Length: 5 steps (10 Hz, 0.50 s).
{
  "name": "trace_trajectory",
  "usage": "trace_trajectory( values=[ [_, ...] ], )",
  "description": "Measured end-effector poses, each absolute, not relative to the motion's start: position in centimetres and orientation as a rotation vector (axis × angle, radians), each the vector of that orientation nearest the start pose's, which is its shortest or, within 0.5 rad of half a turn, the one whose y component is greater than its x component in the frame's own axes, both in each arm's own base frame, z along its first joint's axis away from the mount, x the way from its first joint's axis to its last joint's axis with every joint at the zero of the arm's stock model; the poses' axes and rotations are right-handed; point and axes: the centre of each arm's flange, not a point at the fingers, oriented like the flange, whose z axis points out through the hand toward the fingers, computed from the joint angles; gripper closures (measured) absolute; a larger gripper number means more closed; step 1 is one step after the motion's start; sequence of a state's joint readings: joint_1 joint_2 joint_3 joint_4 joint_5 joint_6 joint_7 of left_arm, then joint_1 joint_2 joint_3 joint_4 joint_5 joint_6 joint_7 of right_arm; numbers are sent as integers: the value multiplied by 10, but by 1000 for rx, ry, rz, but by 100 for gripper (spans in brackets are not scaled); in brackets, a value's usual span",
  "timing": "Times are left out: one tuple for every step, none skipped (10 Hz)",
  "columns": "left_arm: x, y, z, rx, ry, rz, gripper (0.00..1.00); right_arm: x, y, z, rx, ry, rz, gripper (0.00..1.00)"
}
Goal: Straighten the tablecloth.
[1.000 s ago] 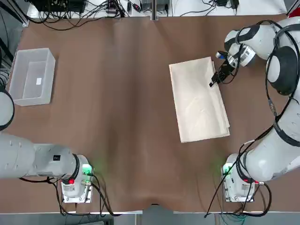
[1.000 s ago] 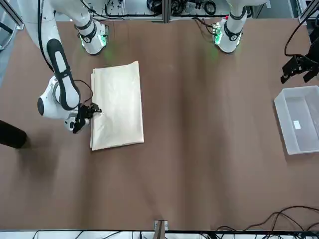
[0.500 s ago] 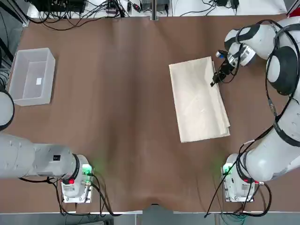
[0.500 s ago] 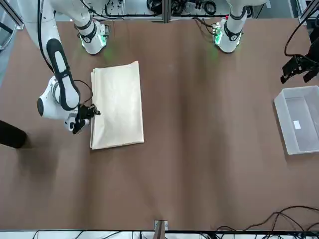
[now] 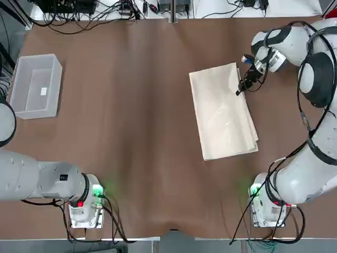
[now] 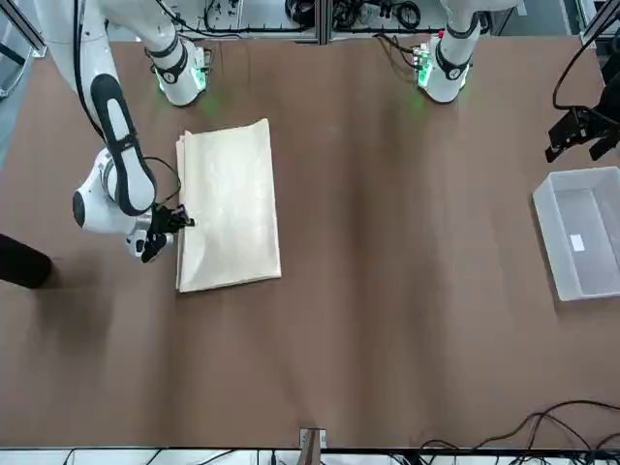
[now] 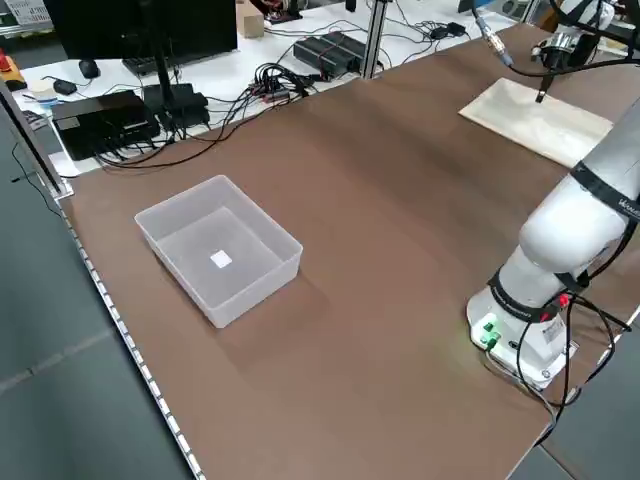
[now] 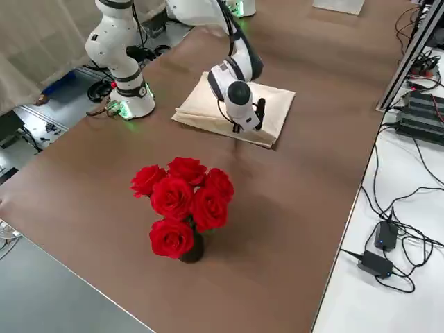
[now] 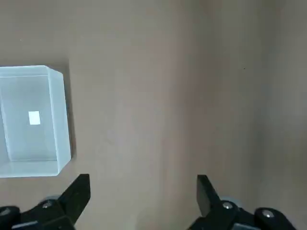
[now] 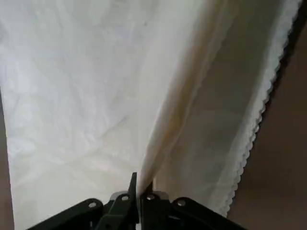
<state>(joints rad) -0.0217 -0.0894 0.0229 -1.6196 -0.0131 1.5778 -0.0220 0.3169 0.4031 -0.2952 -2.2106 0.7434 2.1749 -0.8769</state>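
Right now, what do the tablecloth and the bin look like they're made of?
Tablecloth: thin woven fabric, probably cotton or a blend, cream, matte; it shows soft creases, stacked folded layers and a scalloped edge in the right wrist view. The right gripper is pinching its top layer. Bin: translucent plastic, smooth and slightly frosted; the brown table surface shows through its walls.

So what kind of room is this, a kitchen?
More likely a robot lab. Two white robot arms are bolted to one big brown table, and cables and black boxes crowd the benches around it.
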Motion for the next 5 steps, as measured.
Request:
trace_trajectory(
  values=[
    [527, 0, 650, -3156, -36, -75, 3, 510, 36, 179, -2584, -444, 236, 96],
    [527, 0, 650, -3156, -36, -74, 3, 510, 38, 179, -2584, -442, 240, 96],
    [527, 0, 650, -3156, -36, -74, 3, 510, 38, 179, -2584, -441, 240, 96],
    [527, 0, 650, -3156, -36, -74, 3, 510, 37, 179, -2585, -440, 240, 94],
    [527, 0, 650, -3156, -36, -74, 2, 510, 37, 179, -2584, -439, 242, 84]
  ],
)
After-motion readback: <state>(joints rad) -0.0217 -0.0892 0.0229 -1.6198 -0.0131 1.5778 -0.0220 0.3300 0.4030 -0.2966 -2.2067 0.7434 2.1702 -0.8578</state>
